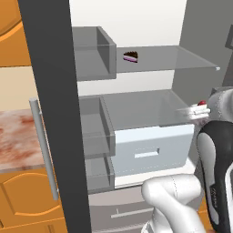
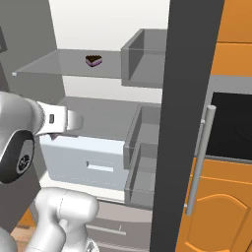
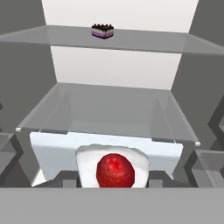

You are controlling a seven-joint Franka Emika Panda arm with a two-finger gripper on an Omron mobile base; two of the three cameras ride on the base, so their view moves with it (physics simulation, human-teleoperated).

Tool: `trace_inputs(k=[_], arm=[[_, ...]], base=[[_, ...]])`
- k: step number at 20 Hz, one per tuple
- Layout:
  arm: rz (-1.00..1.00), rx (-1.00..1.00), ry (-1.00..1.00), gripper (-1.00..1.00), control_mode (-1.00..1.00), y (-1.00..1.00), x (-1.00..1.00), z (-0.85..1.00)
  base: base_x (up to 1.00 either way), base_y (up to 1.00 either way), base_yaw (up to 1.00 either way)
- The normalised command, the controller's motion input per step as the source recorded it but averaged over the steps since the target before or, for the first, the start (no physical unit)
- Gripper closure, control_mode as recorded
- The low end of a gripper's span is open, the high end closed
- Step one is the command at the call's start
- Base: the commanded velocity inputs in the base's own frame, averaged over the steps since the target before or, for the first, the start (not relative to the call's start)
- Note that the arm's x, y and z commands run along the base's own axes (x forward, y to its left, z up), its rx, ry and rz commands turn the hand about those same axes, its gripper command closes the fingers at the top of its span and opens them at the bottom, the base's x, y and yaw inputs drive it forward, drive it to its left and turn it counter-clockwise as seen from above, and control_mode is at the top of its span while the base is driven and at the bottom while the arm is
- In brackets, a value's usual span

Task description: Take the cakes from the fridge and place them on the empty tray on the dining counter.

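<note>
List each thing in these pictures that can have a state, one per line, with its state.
Fridge: doors open.
Chocolate cake: resting on the upper glass shelf.
White cake: held off the shelves.
Gripper: shut on the white cake.
White drawer: closed.

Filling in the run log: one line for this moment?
gripper: shut on white cake | chocolate cake: top shelf | fridge: open

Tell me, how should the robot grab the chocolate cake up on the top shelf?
Probably by its two slanted flat sides, coming straight in from the open front of the fridge. The chocolate cake sits upright on the glass top shelf, well back from its front edge with bare shelf around it, and its frosted top looks soft, so squeezing the sides seems safer.
</note>
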Motion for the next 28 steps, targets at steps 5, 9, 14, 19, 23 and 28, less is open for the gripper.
trace_inputs(k=[5,9,14,19,23,28], arm=[[0.00,0.00,-0.12,1.00,-1.00,-0.07,-0.78,-0.16],[0.00,0.00,-0.05,1.00,1.00,-0.01,-0.16,0.00],[0.00,0.00,0.00,1.00,1.00,0.00,0.00,0.00],[0.00,0.00,0.00,1.00,1.00,0.00,0.00,0.00],[0.00,0.00,0.00,1.00,1.00,0.00,0.00,0.00],[0.00,0.00,0.00,1.00,1.00,0.00,0.00,0.00]], base=[[0.00,0.00,0.00],[0.00,0.00,0.00],[-0.29,-0.03,0.00],[-0.97,-0.14,0.00],[-1.00,-0.02,0.00],[-0.92,-0.11,0.00]])
